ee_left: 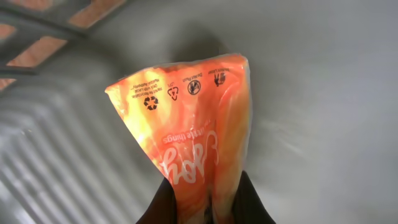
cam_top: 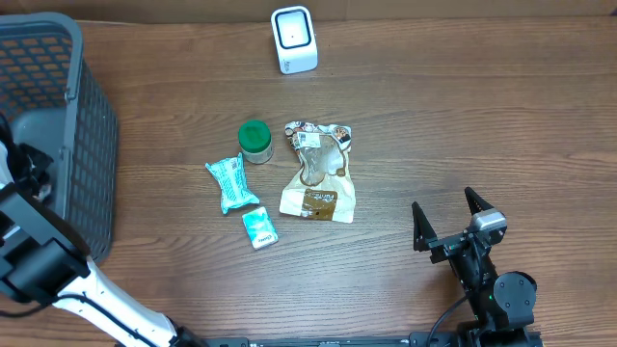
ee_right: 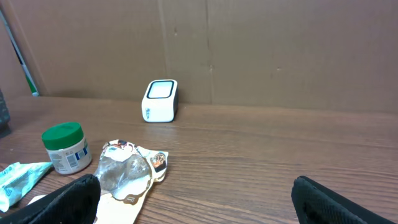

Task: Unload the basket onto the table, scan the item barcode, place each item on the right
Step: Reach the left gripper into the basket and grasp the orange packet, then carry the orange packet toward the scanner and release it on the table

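Overhead, our right gripper (cam_top: 449, 218) stands wide open, well apart from the white scanner (cam_top: 293, 39). At the left wrist, our left gripper (ee_left: 205, 202) clamps an orange packet (ee_left: 186, 118) inside the basket (ee_left: 329, 74). We judge the pick made, so next we lift it out and present it to the scanner.

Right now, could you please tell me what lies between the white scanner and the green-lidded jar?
Nothing does. The stretch of wooden table between the scanner and the green-lidded jar is bare, as both the overhead and right wrist views show.
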{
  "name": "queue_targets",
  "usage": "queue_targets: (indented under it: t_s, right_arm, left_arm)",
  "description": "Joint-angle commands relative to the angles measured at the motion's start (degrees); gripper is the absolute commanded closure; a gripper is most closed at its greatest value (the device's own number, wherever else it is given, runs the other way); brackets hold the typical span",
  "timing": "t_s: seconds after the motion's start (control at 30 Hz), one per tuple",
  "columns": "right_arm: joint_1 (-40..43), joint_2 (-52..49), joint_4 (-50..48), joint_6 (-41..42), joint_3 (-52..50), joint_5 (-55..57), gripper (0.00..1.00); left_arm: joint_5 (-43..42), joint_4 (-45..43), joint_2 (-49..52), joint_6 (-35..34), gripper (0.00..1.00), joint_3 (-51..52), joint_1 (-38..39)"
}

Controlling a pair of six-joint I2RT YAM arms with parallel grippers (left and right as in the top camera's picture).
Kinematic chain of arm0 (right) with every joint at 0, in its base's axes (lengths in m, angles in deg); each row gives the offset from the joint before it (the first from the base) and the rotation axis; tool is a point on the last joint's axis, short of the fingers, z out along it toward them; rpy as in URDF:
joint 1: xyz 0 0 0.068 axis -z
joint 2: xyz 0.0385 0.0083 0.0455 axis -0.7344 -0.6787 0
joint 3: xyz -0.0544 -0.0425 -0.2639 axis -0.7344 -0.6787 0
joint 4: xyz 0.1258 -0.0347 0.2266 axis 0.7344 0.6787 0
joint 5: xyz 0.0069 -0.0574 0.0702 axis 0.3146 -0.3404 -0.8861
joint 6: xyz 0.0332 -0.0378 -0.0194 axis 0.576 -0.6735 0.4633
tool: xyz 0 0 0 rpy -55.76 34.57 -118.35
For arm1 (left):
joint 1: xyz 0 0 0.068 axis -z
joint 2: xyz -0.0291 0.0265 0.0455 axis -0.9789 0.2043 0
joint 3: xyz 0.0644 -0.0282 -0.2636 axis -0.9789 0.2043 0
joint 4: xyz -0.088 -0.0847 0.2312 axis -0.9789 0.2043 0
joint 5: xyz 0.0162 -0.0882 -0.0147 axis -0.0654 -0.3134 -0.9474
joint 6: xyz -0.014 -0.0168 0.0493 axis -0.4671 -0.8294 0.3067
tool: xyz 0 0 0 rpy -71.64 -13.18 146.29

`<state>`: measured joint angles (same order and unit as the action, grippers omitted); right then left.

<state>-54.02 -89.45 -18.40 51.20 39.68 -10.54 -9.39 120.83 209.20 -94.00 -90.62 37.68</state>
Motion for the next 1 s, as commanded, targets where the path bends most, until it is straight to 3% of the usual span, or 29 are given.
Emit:
queue_targets:
  t_s: [0.0,0.23,0.43,0.57,0.67,0.87,0.97]
  right_arm:
    - [0.2,0.5,-0.3,-0.1,-0.6,0.1,0.00]
    - [0.2,0.5,-0.3,-0.1,-0.6,0.1,0.00]
    - [0.2,0.5,-0.3,-0.1,-0.6,0.1,0.00]
    - [0.2,0.5,-0.3,-0.1,-0.6,0.1,0.00]
    - [0.2,0.5,-0.3,-0.1,-0.6,0.1,0.00]
    - [0.2,0.5,-0.3,-0.1,-0.6,0.1,0.00]
    - [0.2,0.5,-0.3,-0.1,-0.6,0.1,0.00]
  left_arm:
    - [-9.9,-1.2,-10.7,0.2,0.96,-1.1,0.5]
    - [-27.6,-1.3,-26.1,-0.7,0.96,-1.2,1.0]
    - [-35.3,-1.1,-38.6,-1.0,0.96,-1.2,6.3]
    - [-33.3,1.7,-44.9,2.6,0.96,-1.2,14.3]
    - [-27.0,5.5,-46.4,3.4,0.96,-1.2,22.3]
    - [-9.5,13.0,-42.5,3.7,0.96,1.3,40.2]
    - [-6.7,13.5,-38.8,3.7,0.96,4.5,45.7]
